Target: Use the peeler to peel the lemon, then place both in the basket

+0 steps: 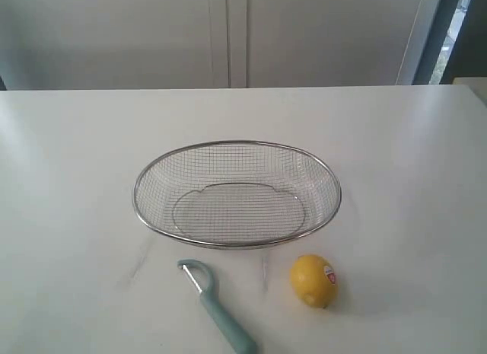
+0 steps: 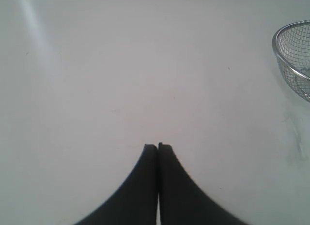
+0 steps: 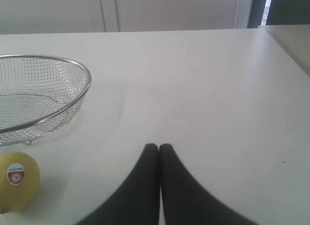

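Now | left claw [image 2: 158, 146] clenched, empty | right claw [image 3: 159, 146] clenched, empty | lemon [image 1: 313, 279], peeler [image 1: 217, 304] between basket [image 1: 304, 171] and desk's [image 1: 76, 156] near edge

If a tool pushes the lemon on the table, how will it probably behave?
The lemon looks rounded and lies free on the smooth white table, so it would probably roll away. Its skin seems glossy, so a grip might slip. It looks plump, so likely firm, not fragile.

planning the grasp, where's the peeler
In the exterior view the peeler lies nearer the camera than the basket, left of the lemon.
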### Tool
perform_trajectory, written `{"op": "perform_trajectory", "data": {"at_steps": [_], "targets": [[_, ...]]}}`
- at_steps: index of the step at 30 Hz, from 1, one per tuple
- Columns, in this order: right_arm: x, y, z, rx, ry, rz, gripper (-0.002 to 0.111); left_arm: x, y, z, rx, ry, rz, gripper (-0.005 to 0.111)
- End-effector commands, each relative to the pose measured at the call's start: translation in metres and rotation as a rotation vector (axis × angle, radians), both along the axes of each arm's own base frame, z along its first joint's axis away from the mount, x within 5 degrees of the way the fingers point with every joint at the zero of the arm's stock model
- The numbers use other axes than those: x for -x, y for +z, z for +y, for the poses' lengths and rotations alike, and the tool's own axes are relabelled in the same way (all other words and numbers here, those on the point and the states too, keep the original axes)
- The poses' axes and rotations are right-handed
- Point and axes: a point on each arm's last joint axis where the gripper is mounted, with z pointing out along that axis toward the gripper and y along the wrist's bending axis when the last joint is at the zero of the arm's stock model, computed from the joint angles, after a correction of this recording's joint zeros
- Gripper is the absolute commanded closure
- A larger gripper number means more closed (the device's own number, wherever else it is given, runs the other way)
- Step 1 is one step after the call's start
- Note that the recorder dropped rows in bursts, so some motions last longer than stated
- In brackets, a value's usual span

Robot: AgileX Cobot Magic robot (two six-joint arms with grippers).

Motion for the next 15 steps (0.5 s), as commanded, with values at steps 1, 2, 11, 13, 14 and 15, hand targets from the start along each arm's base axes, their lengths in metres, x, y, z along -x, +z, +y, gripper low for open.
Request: {"op": "perform_trajectory", "data": {"at_steps": [1, 2, 11, 13, 14, 15], "targets": [[0.0, 0.0, 0.0, 0.001, 0.003, -0.015, 0.108, 0.0, -0.001, 0.0, 0.006, 0.004, -0.001, 0.107], [0.0, 0.0, 0.0, 0.001, 0.002, -0.02, 0.108, 0.0, -0.001, 0.0, 0.006, 0.004, -0.001, 0.107], [-0.003, 0.022, -0.001, -0.017, -0.007, -0.256, 0.108, 0.0, -0.001, 0.0, 0.006, 0.004, -0.001, 0.107], [-0.003, 0.027, -0.001, -0.022, -0.009, -0.32, 0.108, 0.0, -0.001, 0.0, 0.006, 0.004, -0.001, 0.107], [-0.003, 0.029, -0.001, -0.023, -0.01, -0.334, 0.108, 0.0, -0.001, 0.0, 0.006, 0.004, -0.001, 0.107], [-0.002, 0.031, -0.001, -0.025, -0.011, -0.362, 0.108, 0.0, -0.001, 0.0, 0.006, 0.004, -0.001, 0.107]]}}
